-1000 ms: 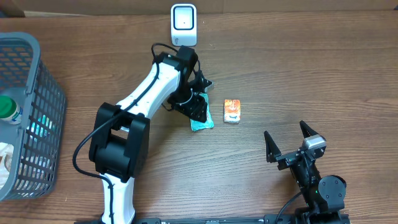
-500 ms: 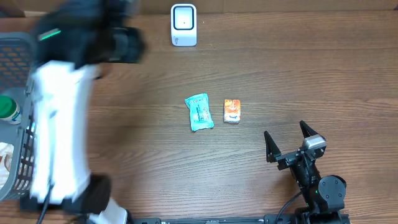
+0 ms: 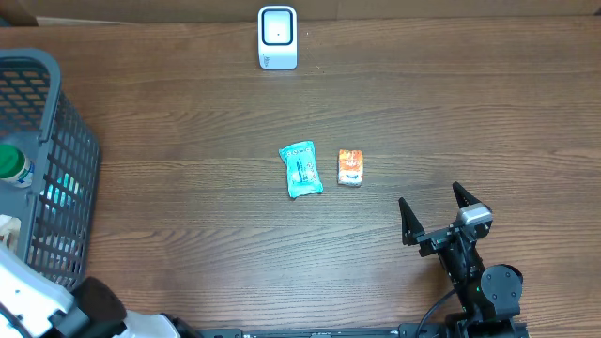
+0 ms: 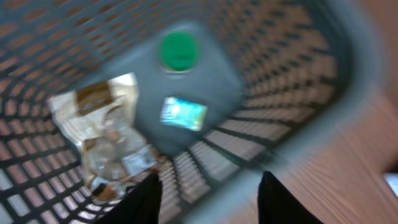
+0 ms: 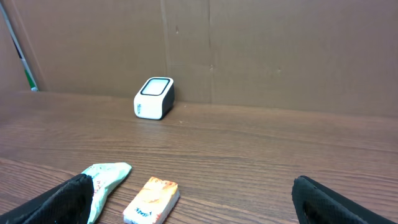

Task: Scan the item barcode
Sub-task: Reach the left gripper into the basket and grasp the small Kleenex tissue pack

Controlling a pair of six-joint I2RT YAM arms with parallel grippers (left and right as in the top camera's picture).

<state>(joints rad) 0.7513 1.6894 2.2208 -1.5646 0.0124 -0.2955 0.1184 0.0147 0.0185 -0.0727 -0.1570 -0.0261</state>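
Observation:
The white barcode scanner (image 3: 277,38) stands at the far edge of the table; the right wrist view also shows the scanner (image 5: 154,98). A teal packet (image 3: 300,170) and a small orange packet (image 3: 350,167) lie side by side mid-table. My left gripper (image 4: 210,186) hovers over the grey basket (image 4: 292,68), its jaws apart with nothing between them; the view is blurred. Only part of the left arm (image 3: 33,310) shows overhead. My right gripper (image 3: 434,214) rests open near the front edge, facing the teal packet (image 5: 102,180) and the orange packet (image 5: 152,199).
Inside the basket (image 3: 66,178) at the left edge lie a green-capped bottle (image 4: 179,51), a small teal packet (image 4: 183,113) and a clear bag of snacks (image 4: 106,137). A brown cardboard wall (image 5: 249,50) stands behind the scanner.
The left arm has swung away from the teal packet at mid-table, leaving it lying there, and now hangs over the basket at the left. The right arm has not moved.

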